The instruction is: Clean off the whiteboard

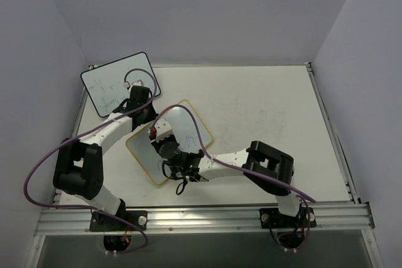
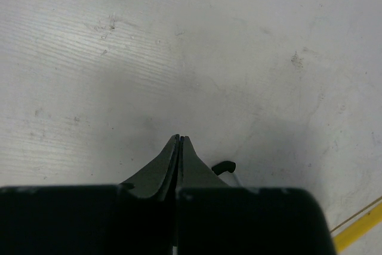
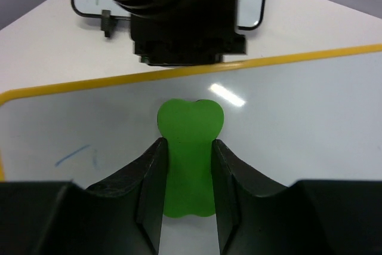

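yellow-framed rounded rectangular whiteboard (image 1: 143, 152): flat, white worktop (image 1: 264, 111) centre-left | right jaws: pinching green lobed eraser pad (image 3: 190, 147) above it | left jaws: pressed together, beside far edge | step: press pad flat, sweep over faint blue strokes (image 3: 71, 154)

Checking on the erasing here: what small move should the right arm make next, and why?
Probably sweep the green eraser across the whiteboard to the blue mark. The right fingers grip the eraser, and in the right wrist view that mark lies unwiped to its left.
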`<action>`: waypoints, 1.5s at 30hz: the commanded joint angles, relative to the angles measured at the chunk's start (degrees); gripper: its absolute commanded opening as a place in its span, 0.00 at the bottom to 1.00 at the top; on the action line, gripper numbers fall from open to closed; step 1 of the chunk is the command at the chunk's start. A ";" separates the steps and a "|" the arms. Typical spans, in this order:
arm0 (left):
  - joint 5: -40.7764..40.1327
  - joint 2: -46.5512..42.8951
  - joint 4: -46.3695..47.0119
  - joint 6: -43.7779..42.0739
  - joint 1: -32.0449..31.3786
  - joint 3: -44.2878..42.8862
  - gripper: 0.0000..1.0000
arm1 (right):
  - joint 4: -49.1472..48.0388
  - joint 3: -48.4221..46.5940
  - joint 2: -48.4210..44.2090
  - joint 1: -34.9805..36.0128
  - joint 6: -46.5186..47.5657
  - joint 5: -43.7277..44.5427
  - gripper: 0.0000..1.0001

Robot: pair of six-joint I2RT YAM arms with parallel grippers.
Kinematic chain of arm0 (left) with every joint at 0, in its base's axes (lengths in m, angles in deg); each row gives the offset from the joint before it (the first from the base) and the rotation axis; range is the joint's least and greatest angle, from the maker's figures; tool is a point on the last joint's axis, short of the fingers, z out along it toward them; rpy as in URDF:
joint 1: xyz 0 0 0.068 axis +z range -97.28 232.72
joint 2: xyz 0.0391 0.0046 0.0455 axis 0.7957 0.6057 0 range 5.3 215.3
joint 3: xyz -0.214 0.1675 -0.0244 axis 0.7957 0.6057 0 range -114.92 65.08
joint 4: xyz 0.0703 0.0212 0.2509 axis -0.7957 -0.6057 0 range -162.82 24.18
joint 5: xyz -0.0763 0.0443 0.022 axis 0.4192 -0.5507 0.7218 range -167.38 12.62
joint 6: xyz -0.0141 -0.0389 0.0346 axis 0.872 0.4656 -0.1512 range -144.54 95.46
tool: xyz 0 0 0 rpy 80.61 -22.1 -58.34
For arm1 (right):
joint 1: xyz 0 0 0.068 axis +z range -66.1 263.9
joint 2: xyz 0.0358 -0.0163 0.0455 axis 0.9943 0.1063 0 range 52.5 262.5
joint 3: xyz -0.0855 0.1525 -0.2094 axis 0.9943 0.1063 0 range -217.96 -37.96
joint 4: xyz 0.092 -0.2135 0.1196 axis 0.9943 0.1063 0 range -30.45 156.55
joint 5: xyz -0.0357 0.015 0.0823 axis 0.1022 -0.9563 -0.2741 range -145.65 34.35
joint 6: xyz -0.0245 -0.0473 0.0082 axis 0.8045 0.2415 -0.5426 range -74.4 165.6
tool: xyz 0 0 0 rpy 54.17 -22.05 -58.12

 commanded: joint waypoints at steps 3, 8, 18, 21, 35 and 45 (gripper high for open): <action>2.42 -1.22 -4.57 -1.23 -1.62 -1.03 0.02 | 5.40 -5.07 5.28 3.98 2.76 -4.19 0.12; 2.33 -1.40 -4.66 -1.40 -1.62 -1.21 0.02 | 6.54 -7.53 6.87 6.18 3.64 -5.60 0.12; 2.60 -1.31 -4.75 -1.66 -1.79 -1.29 0.02 | 6.19 -6.57 6.78 7.06 5.12 -9.11 0.13; 2.51 -1.31 -4.75 -1.66 -1.88 -1.38 0.02 | 7.60 -7.45 7.13 6.89 5.22 -6.84 0.13; 2.25 -1.48 -4.66 -1.40 -1.97 -0.94 0.02 | 9.88 -2.10 1.95 -0.58 -2.42 -0.68 0.12; 1.98 -1.13 -3.69 -1.14 -2.06 -0.33 0.02 | 8.91 8.89 -5.61 -7.52 -7.96 1.34 0.12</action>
